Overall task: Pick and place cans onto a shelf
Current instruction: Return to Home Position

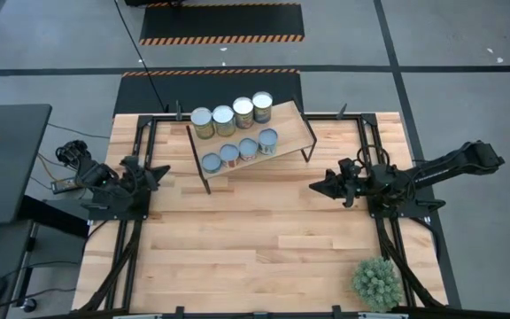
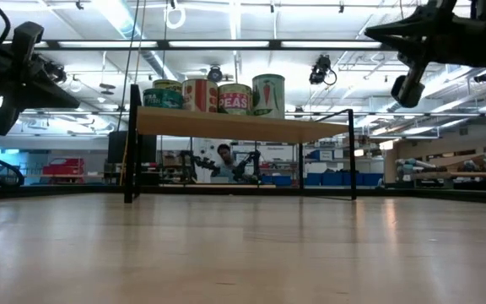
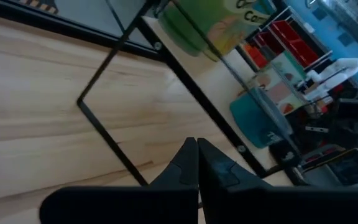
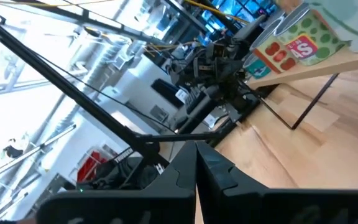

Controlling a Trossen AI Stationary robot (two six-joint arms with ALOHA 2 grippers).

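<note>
From above, left hand (image 1: 159, 168) and right hand (image 1: 317, 187), both closed and empty, flank the shelf (image 1: 292, 124) carrying all eight cans (image 1: 243, 112). At counter (image 2: 243, 245) level, its legs (image 2: 129, 169) look thin. Wrist views show the frame (image 3: 104, 127) nearby: an arm clipping it could topple cans.

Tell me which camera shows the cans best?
The high view: all eight cans stand on the shelf in two rows. The low view shows four, side-on; the wrist views catch only parts of a few.
</note>
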